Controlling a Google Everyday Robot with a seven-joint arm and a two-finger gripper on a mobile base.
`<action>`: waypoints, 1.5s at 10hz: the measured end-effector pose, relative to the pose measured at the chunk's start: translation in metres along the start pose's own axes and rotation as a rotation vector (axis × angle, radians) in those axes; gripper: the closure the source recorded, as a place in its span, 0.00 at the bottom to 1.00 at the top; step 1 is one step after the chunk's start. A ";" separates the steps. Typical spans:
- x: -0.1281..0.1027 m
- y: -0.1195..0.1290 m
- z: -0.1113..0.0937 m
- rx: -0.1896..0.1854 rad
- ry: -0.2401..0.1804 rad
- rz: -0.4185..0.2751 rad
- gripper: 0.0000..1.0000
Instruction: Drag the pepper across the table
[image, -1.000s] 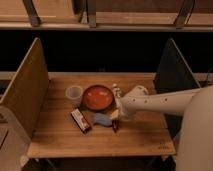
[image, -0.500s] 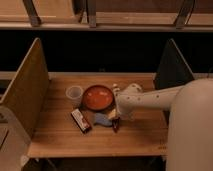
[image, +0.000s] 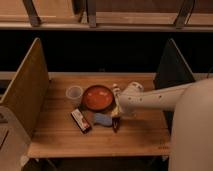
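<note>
The pepper (image: 116, 124) is a small dark red sliver lying on the light wooden table (image: 140, 135), just in front of the orange bowl (image: 97, 97). My gripper (image: 117, 114) reaches in from the right on a pale arm (image: 155, 99) and points down right over the pepper's upper end, its jaws open. I cannot tell whether the tips touch the pepper.
A blue object (image: 102, 119) lies just left of the pepper, and a flat red-and-dark bar (image: 80, 120) lies further left. A clear cup (image: 74, 93) stands beside the bowl, a white bottle (image: 116, 90) behind the gripper. Upright panels (image: 26, 92) flank the table.
The near part of my arm still fills about as much of the right side. The gripper has stayed by the pepper, which has barely shifted.
</note>
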 end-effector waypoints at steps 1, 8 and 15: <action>0.005 -0.003 0.007 0.008 0.018 0.010 0.20; 0.008 -0.001 0.033 0.032 0.071 0.011 0.25; 0.002 0.008 0.032 0.002 0.048 0.012 0.92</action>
